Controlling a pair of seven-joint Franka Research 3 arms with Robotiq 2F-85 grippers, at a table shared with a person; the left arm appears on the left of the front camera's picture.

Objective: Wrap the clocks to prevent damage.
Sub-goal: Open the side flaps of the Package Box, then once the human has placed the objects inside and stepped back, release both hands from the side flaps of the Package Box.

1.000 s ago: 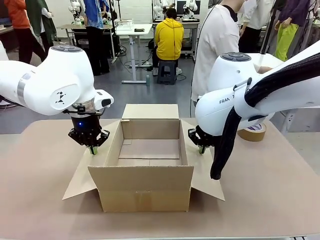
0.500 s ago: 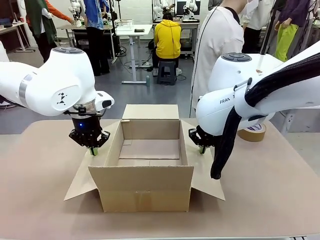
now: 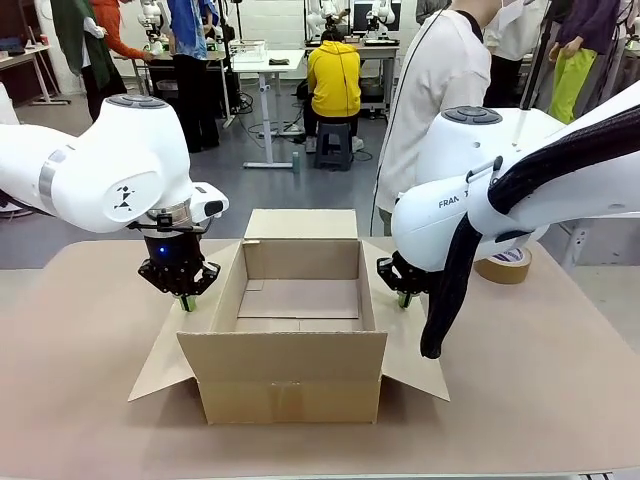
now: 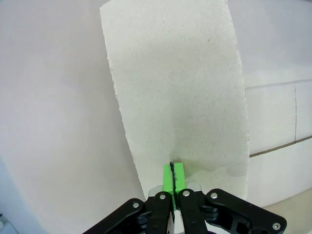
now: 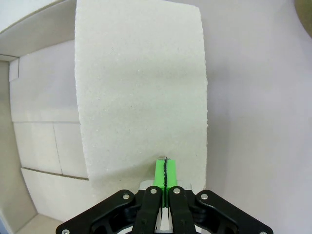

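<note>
Front view: the left flap [image 3: 172, 358] and right flap [image 3: 408, 352] of the box [image 3: 290, 378] are being pressed outward and down, probably so that its mouth stands wide for packing. The left gripper [image 3: 184, 300] and right gripper [image 3: 403, 298] are being pointed straight down, jaws closed on nothing, tips pressing on the flaps. Where the clocks are lying cannot be told.

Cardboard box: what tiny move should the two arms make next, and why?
Probably just hold position. Both jaws are shut, their tips at the left flap and right flap of the open box, which is empty. Holding the flaps spread would leave the opening free for whatever the person brings.
</note>
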